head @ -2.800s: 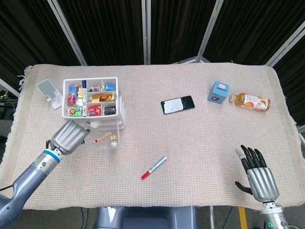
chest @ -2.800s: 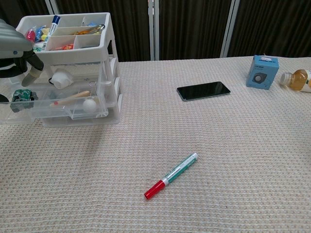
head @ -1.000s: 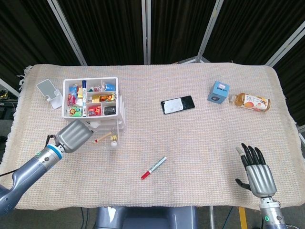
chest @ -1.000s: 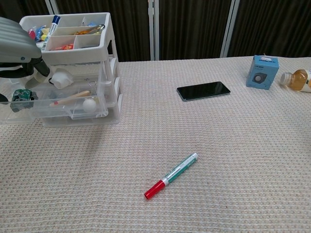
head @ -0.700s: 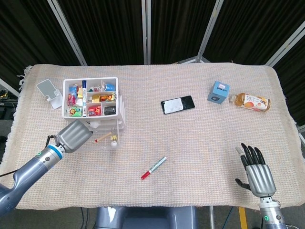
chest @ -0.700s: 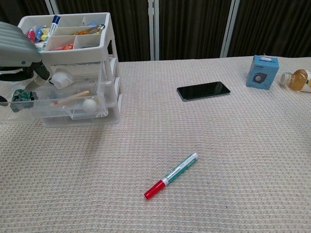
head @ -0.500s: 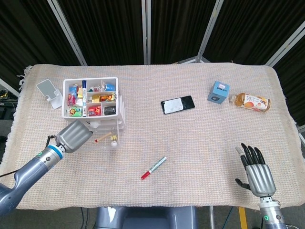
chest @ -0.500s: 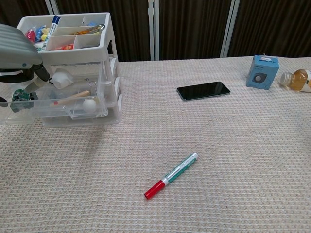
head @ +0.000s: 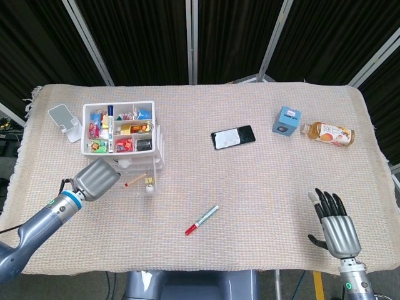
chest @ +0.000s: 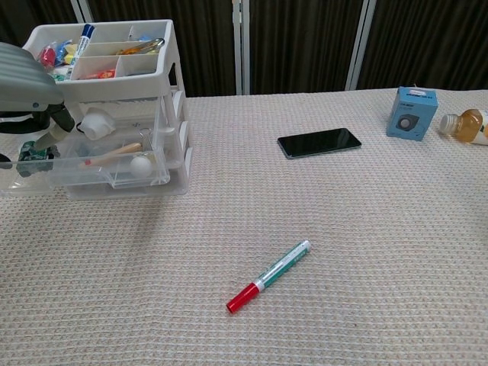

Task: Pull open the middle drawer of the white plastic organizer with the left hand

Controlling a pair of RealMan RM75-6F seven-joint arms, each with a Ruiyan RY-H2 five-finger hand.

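In the head view the left hand (head: 97, 177) is covering the drawer (head: 139, 182) front of the organizer (head: 122, 134) at the table's left, grip undeterminable; in the chest view the drawer (chest: 114, 164) is sitting extended just right of that hand (chest: 27, 84).

Red-capped marker (chest: 268, 275) lying near the front of the bench (chest: 366, 252). Black phone (chest: 319, 142) at centre. Blue box (chest: 412, 112) beside a bottle (head: 328, 133), far right.

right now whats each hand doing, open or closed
Left hand: at the front of the organizer's pulled-out drawer; whether its fingers grip it cannot be told.
Right hand: open, holding nothing.
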